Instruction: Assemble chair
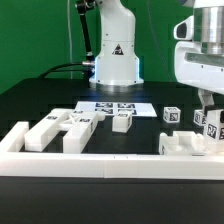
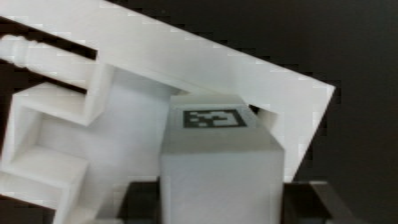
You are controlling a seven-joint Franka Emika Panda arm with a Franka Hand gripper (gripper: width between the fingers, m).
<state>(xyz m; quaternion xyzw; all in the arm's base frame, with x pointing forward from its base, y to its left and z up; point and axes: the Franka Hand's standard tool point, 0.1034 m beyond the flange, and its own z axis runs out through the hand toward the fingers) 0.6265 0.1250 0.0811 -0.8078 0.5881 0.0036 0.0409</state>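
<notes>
Your gripper (image 1: 207, 104) hangs at about 3 o'clock in the exterior view. It is closed narrow on a tagged bar (image 2: 221, 150), which fills the gap between its fingers (image 2: 313, 198). The bar touches a larger white chair piece (image 2: 107, 110). Other loose chair parts (image 1: 55, 130) lie at 8 o'clock, behind the border rail (image 1: 110, 165).

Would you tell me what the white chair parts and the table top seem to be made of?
Chair parts: probably hard plastic, matte white, judging by the blocky shapes and crisp edges. Table: material unclear; a dull black surface with little glare.
</notes>
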